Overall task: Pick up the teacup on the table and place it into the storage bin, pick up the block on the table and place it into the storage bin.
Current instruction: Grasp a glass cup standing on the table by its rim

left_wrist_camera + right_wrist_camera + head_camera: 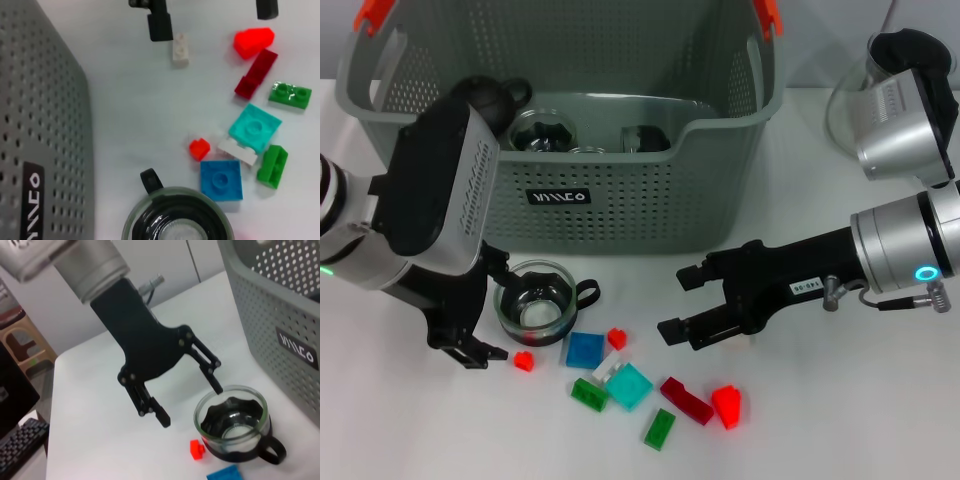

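Observation:
The teacup (533,300) is clear glass with a dark inner ring and a black handle, and it stands on the white table just in front of the storage bin (620,205). My left gripper (488,312) is open and low beside the cup's left side. In the right wrist view one of its fingertips (217,386) is at the cup's rim (232,417). Several blocks lie in front of the cup, among them a blue block (585,350), a cyan one (629,386) and a bright red one (726,405). My right gripper (678,302) is open above the table to the blocks' right, holding nothing.
The grey-green bin holds glass jars (542,130) and a black-lidded item (490,98). Its orange clips (372,14) sit on the rim. A clear glass vessel (845,100) stands at the back right. Green (290,95), dark red (256,73) and white (180,50) blocks are scattered.

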Robot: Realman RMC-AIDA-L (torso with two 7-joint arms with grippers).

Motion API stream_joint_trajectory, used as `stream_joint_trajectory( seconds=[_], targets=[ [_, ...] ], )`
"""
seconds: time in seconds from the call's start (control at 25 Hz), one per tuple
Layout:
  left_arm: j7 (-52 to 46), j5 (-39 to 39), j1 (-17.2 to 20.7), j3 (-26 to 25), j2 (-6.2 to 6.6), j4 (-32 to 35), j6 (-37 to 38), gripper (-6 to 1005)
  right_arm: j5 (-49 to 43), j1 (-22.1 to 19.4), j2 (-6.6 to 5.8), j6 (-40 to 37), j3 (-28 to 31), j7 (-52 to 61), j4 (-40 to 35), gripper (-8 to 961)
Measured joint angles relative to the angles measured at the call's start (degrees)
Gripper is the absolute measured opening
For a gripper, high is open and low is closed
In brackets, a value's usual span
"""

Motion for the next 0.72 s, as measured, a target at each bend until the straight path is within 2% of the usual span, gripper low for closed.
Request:
stream_joint_trajectory(
  seconds=[0.72],
  targets=[
    [1.99, 3.33, -0.49, 6.26, -0.21, -4.33, -5.28, 800, 1.55, 0.4, -0.02, 0.7, 0.27, 0.01, 0.82, 924]
  ],
)
